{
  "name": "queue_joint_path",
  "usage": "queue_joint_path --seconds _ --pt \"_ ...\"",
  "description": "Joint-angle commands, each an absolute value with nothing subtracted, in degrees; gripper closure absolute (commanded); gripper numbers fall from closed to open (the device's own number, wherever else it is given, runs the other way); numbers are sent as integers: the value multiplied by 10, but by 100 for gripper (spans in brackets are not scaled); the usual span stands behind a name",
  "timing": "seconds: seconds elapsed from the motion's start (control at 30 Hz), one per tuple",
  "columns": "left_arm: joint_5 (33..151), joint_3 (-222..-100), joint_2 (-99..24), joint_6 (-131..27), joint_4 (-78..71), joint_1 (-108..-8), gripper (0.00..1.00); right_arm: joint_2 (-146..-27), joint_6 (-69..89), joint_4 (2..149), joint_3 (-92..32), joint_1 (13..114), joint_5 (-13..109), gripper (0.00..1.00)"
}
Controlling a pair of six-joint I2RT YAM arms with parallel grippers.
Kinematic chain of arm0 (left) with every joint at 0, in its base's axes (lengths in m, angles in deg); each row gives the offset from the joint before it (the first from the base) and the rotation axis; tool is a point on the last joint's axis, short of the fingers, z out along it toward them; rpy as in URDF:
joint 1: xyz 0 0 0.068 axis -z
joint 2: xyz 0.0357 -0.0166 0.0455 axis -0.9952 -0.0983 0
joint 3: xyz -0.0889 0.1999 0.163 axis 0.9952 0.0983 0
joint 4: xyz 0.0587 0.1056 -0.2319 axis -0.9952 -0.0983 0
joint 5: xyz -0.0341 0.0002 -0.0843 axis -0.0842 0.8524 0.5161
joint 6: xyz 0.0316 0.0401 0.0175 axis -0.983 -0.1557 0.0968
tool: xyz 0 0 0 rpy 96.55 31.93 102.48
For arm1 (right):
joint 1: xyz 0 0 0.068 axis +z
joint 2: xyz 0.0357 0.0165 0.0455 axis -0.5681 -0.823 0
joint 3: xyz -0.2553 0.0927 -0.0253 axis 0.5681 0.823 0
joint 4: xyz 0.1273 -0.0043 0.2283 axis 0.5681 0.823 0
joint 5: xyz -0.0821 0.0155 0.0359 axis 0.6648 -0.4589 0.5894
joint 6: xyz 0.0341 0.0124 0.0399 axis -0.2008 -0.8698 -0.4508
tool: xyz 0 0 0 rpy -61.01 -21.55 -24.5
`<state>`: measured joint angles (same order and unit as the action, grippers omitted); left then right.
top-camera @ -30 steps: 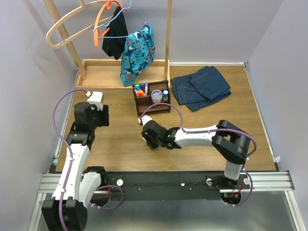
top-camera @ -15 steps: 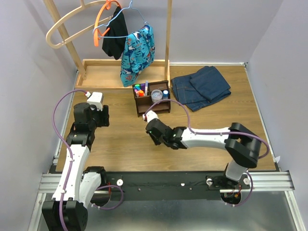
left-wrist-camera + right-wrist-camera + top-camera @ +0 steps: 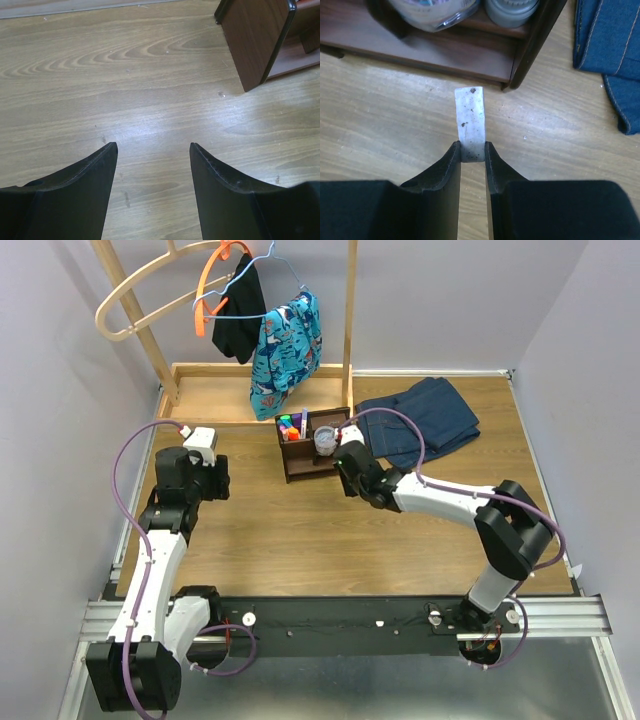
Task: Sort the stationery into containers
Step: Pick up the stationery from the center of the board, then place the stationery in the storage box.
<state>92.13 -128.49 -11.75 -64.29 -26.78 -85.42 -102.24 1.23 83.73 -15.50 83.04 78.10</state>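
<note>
Gripping the small white eraser (image 3: 471, 125) by its near end in the right pincer (image 3: 472, 150), jaws drawn in narrow against its two flat sides, most of the speckled block sticking out past the fingertips. Held just in front of the dark brown organiser (image 3: 445, 50), near its right front corner, with the eraser's free end pointing toward the front wall and not touching it. Clear of the wood below. Seen over that front wall from the wrist: the base of the clear round tub (image 3: 432, 10) and, right of it, the grey bottle (image 3: 512, 10), each in a compartment. From above, right pincer (image 3: 345, 455) close against the organiser's right side, beside the tub (image 3: 326, 440); coloured markers (image 3: 290, 425) standing in the organiser's left rear compartments. Folded jeans (image 3: 415, 420) lying to the organiser's right on the wooden surface (image 3: 300, 540). Left pincer (image 3: 152, 146) well to the organiser's left, jaws standing apart, holding nothing, only bare wood between the fingers, one corner of the organiser showing at the upper right of that wrist view.
</note>
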Motion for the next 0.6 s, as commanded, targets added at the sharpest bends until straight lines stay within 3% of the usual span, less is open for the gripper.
queue_joint_path --seconds 0.0,0.57 --pt "935 -1299 -125 -635 -264 -857 31 -1043 33 803 -187 824 780 95" --pt "941 -1290 -140 -636 -257 -858 31 -1121 6 790 -257 803 770 94"
